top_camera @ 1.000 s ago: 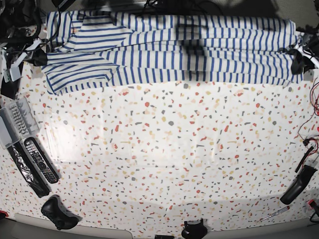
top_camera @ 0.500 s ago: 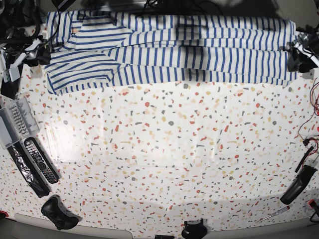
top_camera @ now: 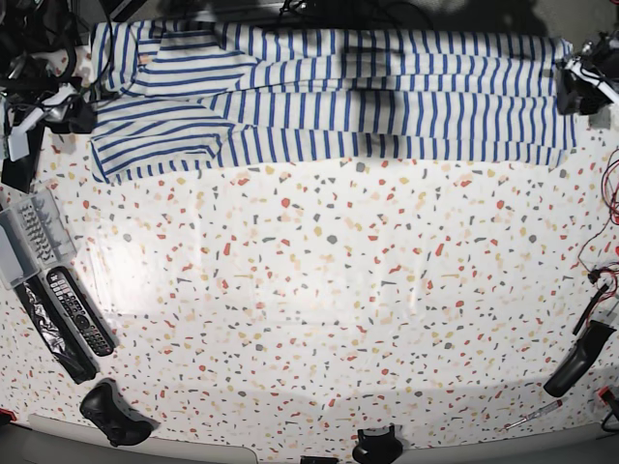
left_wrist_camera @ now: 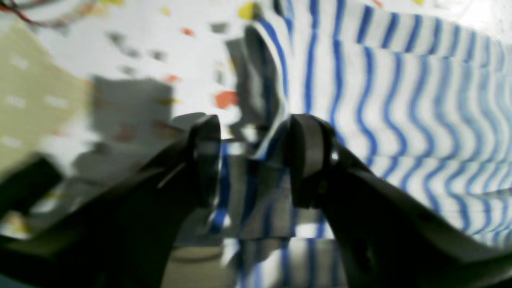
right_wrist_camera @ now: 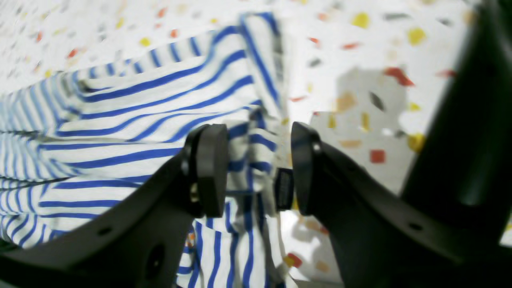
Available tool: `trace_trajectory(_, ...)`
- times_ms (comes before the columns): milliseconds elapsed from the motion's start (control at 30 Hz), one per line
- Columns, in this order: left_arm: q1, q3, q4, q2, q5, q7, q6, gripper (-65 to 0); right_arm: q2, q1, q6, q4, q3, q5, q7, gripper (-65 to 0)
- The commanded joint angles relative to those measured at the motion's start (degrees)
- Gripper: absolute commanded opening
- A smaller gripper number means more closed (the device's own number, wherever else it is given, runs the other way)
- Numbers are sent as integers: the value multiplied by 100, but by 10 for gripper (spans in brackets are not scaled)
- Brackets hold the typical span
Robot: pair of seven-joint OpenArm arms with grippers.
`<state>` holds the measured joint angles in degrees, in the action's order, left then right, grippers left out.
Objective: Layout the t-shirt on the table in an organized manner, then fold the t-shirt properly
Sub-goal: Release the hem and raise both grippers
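Observation:
The white, blue-striped t-shirt (top_camera: 387, 106) lies folded into a long band along the far edge of the speckled table (top_camera: 319, 290), with a sleeve sticking out at its left end. My left gripper (top_camera: 573, 97) is at the band's right end. In the left wrist view its fingers (left_wrist_camera: 306, 160) are part open over a bunch of striped cloth (left_wrist_camera: 400, 100). My right gripper (top_camera: 82, 114) is at the band's left end by the sleeve. In the right wrist view it (right_wrist_camera: 260, 168) is part open over bunched cloth (right_wrist_camera: 140, 120) with a small dark tag (right_wrist_camera: 284, 188).
Two remotes (top_camera: 77, 314) and a grey box (top_camera: 24, 237) lie at the left edge. A black controller (top_camera: 111, 411) sits at the front left. A black tool (top_camera: 575, 358), red wires (top_camera: 609, 193) and a screwdriver (top_camera: 532, 416) are at the right.
My left gripper has moved toward the far edge, leaving the shirt's right end in place. My right gripper has shifted only slightly at the left end.

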<state>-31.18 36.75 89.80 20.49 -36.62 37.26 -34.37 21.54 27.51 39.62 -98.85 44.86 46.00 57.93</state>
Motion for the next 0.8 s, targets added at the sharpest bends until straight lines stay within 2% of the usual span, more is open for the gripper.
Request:
trace_trajectory(0, -17, 44, -63, 61, -151, -107, -7, -394, 103, -4, 38, -105, 61, 94, -127, -398)
trace_trajectory(167, 122, 44, -789, 46, -608, -125, -361, -394, 129, -4, 38, -105, 61, 105, -131, -398)
trace_trajectory(233, 190, 44, -962, 42, -1038, 46, -563, -397, 131, -7, 38, -105, 61, 116, -129, -398)
trace_trajectory(333, 197, 44, -992, 7, -1635, 509, -563, -426, 131, -7, 38, -105, 61, 118, -131, -398)
trace_trajectory(500, 197, 44, -992, -127, -1641, 743, -563, -446, 131, -4, 38, -105, 61, 118, -131, -398)
trace_trajectory(633, 195, 37, -992, -160, -1943, 935, -563, -525, 131, -20, 38, -105, 61, 122, -133, -398)
trace_trajectory(767, 197, 37, -992, -157, -2065, 979, -563, -650, 131, -20, 38, -105, 61, 205, -133, -398)
